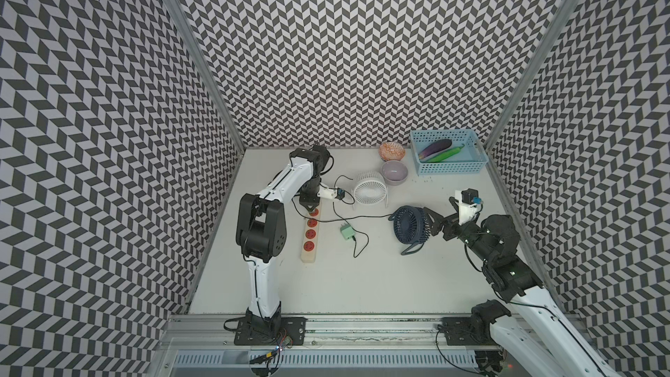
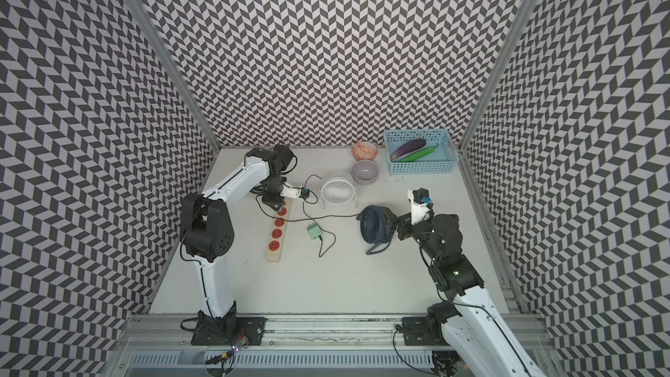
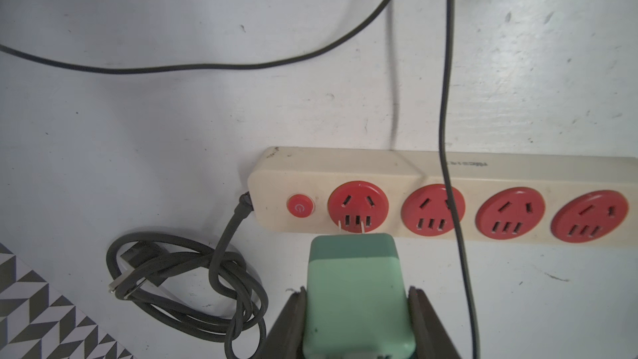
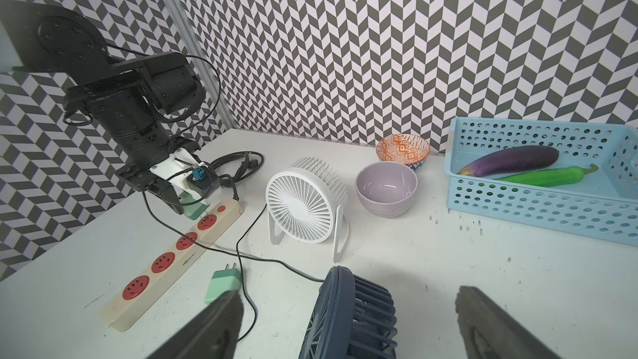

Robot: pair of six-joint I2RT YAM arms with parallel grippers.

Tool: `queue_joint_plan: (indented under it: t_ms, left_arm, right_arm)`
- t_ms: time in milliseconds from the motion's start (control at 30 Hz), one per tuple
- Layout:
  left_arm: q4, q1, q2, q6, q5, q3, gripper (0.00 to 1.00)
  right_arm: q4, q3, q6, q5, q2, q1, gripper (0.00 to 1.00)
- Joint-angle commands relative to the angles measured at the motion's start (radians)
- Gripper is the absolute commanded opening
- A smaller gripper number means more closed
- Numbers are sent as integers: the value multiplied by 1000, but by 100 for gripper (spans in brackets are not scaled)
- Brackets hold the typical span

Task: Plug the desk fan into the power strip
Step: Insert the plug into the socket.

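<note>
The cream power strip (image 1: 311, 235) (image 3: 448, 167) lies on the left of the table with a row of red sockets. My left gripper (image 3: 357, 291) (image 1: 311, 210) is shut on a green plug (image 3: 355, 271). Its prongs hang just over the socket (image 3: 358, 207) beside the red switch. A second green plug (image 1: 347, 232) (image 4: 222, 284) lies loose on the table. A navy desk fan (image 1: 409, 224) (image 4: 345, 316) stands right of centre. My right gripper (image 4: 347, 293) (image 1: 429, 224) is open, its fingers wide on either side of the fan's back. A white desk fan (image 1: 369, 192) stands behind.
Thin black cords (image 3: 448, 98) cross the strip and table. The strip's thick cord (image 3: 186, 288) lies coiled by the left wall. A lilac bowl (image 1: 394, 172), a patterned bowl (image 1: 392, 150) and a blue basket (image 1: 453, 168) with vegetables stand at the back right.
</note>
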Motion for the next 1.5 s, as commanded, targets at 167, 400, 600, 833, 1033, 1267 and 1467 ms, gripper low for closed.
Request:
queue_joint_plan:
  t_ms: [167,400,600,833,1033,1267,1467]
  left_arm:
    - [-54,-3,46,13,34,60,0]
    - [-55,-1,54,12,7,44,0]
    - [-88,0,55,4,13,48,0]
    - [-88,0,37,14,4,34,0]
    - [-82,0,39,22,-1,22,0]
    - [-67,6,74,35,-13,40,0]
    - [-67,9,74,58,-13,63,0]
  right_arm:
    - [66,-21,-15,18,-15,13,100]
    - [66,-22,-22,21,-10,15,100]
    - [55,-18,-26,30,-4,17,100]
    - [59,-20,-29,31,3,18,100]
    - [66,-19,-27,25,12,20,100]
    - [66,-18,-29,21,16,23,100]
    - [78,-28,-30,18,12,25,100]
